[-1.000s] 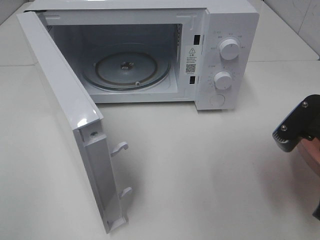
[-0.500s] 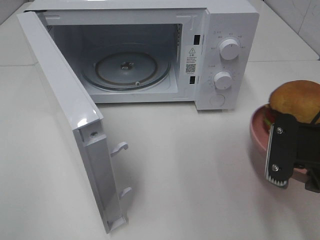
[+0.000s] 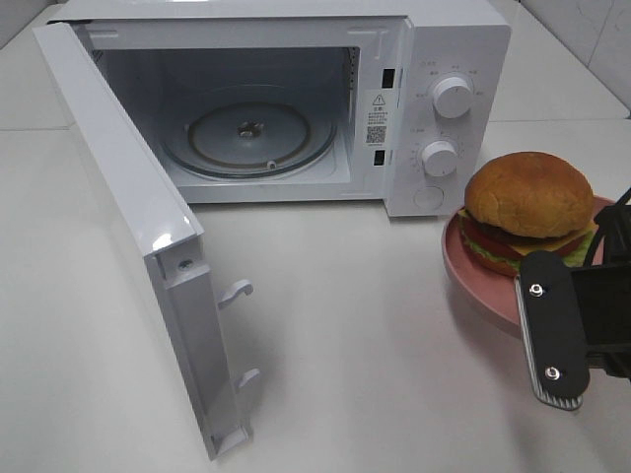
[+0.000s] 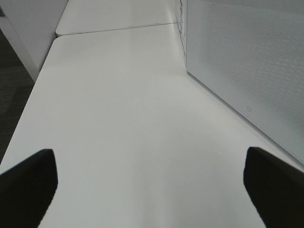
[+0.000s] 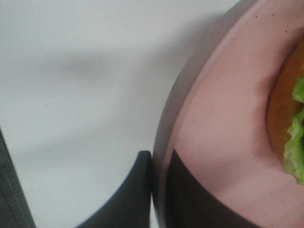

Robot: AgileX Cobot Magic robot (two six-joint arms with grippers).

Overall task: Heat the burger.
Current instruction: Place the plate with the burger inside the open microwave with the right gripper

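Note:
The burger, with an orange-brown domed bun and lettuce at its edge, sits on a salmon-pink plate to the right of the microwave's front. My right gripper is shut on the plate's near rim, and the plate casts a shadow on the table. In the right wrist view both dark fingertips pinch the plate rim, with the burger at the frame's edge. My left gripper is open over bare table and holds nothing. It does not show in the high view.
The white microwave stands at the back with its door swung wide toward the front left. Its glass turntable is bare. Two knobs sit on its right panel. A white speckled panel stands beside my left gripper.
My right gripper has come in from the right edge, carrying the plate and burger leftward toward the microwave's front. The door and left gripper have not moved.

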